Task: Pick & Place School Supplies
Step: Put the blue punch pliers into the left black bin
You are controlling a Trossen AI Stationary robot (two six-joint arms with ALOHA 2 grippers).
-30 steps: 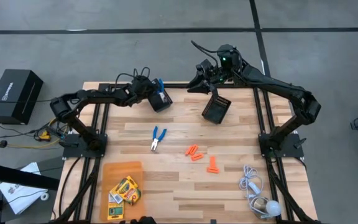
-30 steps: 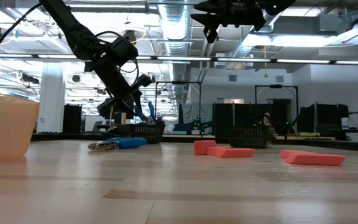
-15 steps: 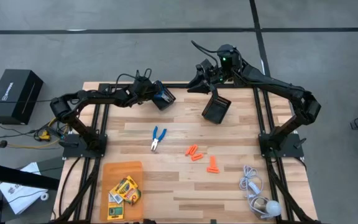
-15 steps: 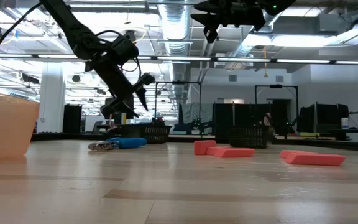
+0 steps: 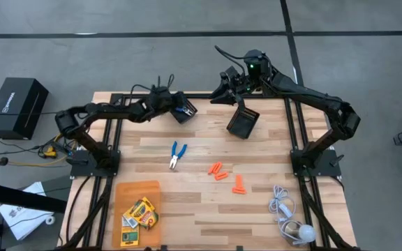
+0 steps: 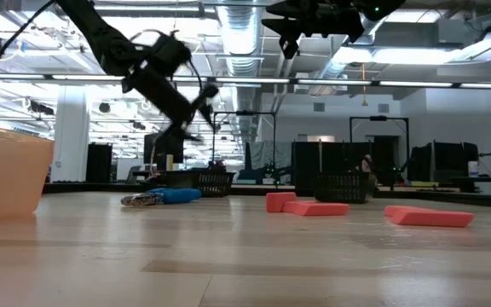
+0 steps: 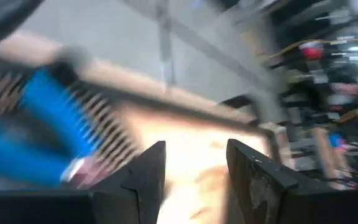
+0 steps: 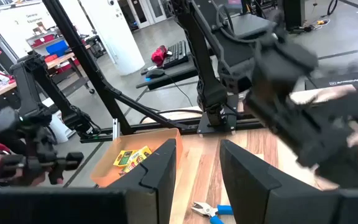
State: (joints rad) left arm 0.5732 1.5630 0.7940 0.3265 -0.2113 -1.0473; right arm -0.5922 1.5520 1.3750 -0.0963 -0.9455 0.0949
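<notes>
your left gripper hangs at eleven o'clock over the left black mesh bin, fingers part open, gripping nothing; a blue-handled tool sits in that bin. your right gripper waits at twelve o'clock, fingers part open, empty. blue pliers, orange pieces mid-table, crayon boxes at seven o'clock.

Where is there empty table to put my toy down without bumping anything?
Bare wood lies between the blue-handled pliers and the crayon boxes, and along the near edge between those boxes and the white cord. It is crowded at the far edge, around both black mesh bins.
</notes>
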